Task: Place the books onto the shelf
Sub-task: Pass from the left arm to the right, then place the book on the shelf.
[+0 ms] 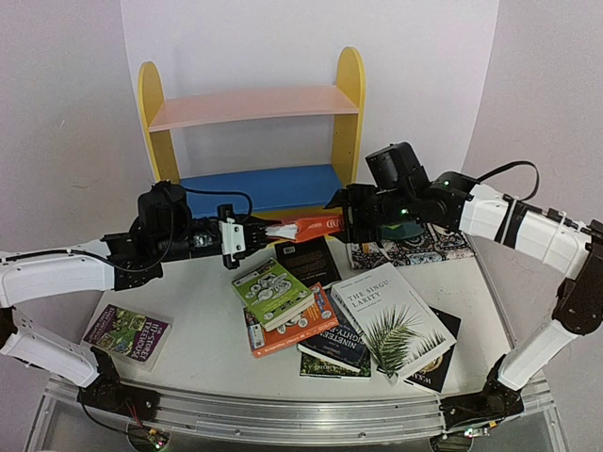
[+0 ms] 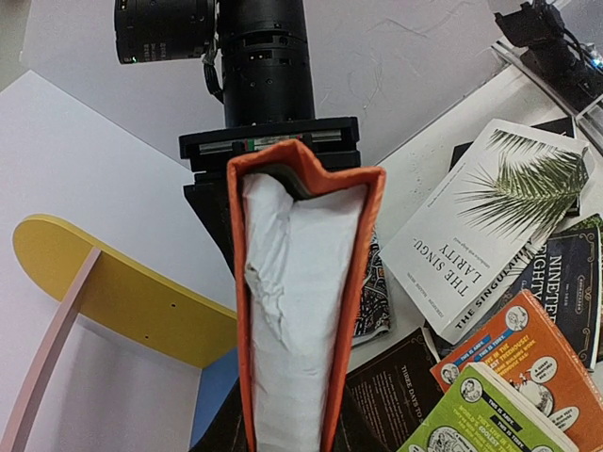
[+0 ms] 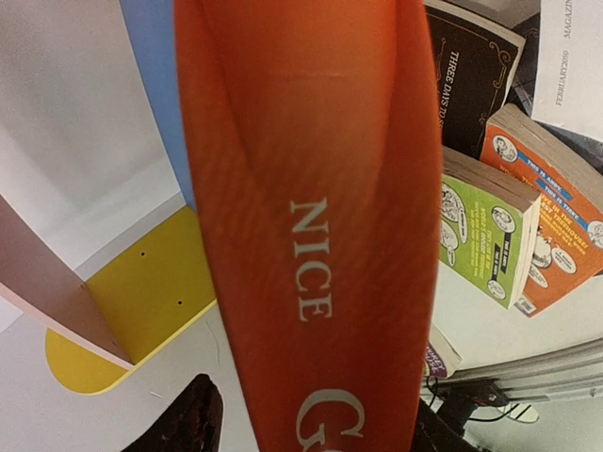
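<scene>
2 hands meet at an orange book point(image 1: 306, 226), which hangs roughly level in the air in front of the shelf point(image 1: 254, 105), just below the height of its blue middle board point(image 1: 259, 185) and apart from it. The left hand point(image 1: 243, 235) is clenched on the open page-edge side of the orange book; in the left wrist view the white page block shows between the 2 covers and runs away toward the right hand point(image 1: 343, 223). The right hand sits at the spine side. In the right wrist view its dark fingers point(image 3: 188, 419) flank the spine, where the word NICE reads along it, but whether they press the covers or stand just off them cannot be told.

Below, the other books lie flat on the tabletop point(image 1: 198, 358). A green book point(image 1: 273, 292) rests on top of a second orange book with cartoon faces point(image 1: 294, 331). A white palm-leaf book point(image 1: 391, 315) overlaps several dark covers, and a dark book point(image 1: 309, 259) lies nearest the shelf. A purple floral book point(image 1: 127, 334) lies well apart, on the left beneath the left arm. A patterned book point(image 1: 424, 247) lies under the right arm
</scene>
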